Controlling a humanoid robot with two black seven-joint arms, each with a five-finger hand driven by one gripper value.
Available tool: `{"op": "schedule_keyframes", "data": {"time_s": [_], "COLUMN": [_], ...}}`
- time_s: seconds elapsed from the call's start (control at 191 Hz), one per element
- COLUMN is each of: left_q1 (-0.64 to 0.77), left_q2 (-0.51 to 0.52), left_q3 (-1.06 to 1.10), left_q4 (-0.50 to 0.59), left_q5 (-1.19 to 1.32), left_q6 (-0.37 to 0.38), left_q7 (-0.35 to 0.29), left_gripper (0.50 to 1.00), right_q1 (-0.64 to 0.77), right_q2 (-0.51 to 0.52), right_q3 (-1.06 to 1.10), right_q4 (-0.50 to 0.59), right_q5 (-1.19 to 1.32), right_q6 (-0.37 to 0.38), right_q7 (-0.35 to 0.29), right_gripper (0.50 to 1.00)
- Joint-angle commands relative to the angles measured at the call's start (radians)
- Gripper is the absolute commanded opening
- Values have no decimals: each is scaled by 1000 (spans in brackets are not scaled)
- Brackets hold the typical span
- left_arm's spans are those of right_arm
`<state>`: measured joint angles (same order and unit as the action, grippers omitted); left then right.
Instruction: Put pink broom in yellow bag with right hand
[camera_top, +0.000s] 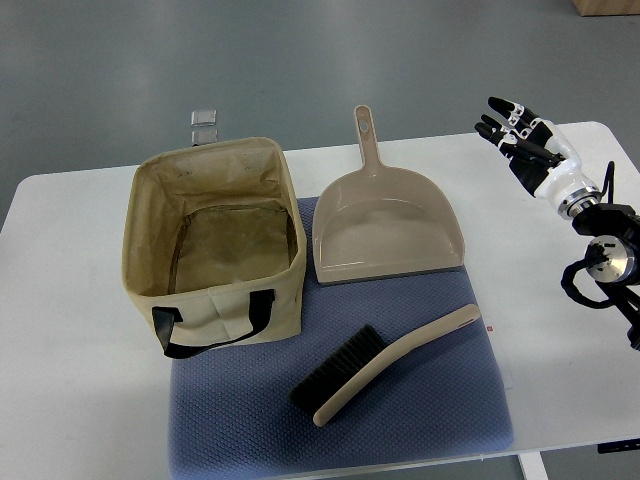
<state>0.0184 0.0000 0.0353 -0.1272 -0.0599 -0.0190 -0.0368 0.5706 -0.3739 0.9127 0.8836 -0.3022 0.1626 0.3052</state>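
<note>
Right hand (520, 140) at 2 o'clock, fingers spread, empty. Broom (385, 365) lies on mat (460, 420) at 6 o'clock, apart from bag (215, 245) at 9. Best grasp: bare handle end, clear of bristles.

Beige bag (215, 250) (black handles) — blue textured mat (420, 400)

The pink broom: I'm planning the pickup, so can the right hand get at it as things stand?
Probably yes. The pink broom lies alone on the blue mat, its handle pointing toward the right hand, which is open, with nothing between them. The dustpan sits apart.
</note>
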Motion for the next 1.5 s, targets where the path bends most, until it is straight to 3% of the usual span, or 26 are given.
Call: {"op": "schedule_keyframes", "data": {"time_s": [0.0,1.493], "left_q1": [0,0], "left_q2": [0,0], "left_q3": [0,-2], "left_q4": [0,3], "left_q5": [0,0], "left_q6": [1,1], "left_q7": [0,0], "left_gripper": [1000,1000], "right_q1": [0,2], "right_q2": [0,-28], "right_q3": [0,0], "right_q4": [0,0], "right_q5": [0,0], "right_q6": [0,9], "right_q7": [0,0], "right_gripper": [928,928]}}
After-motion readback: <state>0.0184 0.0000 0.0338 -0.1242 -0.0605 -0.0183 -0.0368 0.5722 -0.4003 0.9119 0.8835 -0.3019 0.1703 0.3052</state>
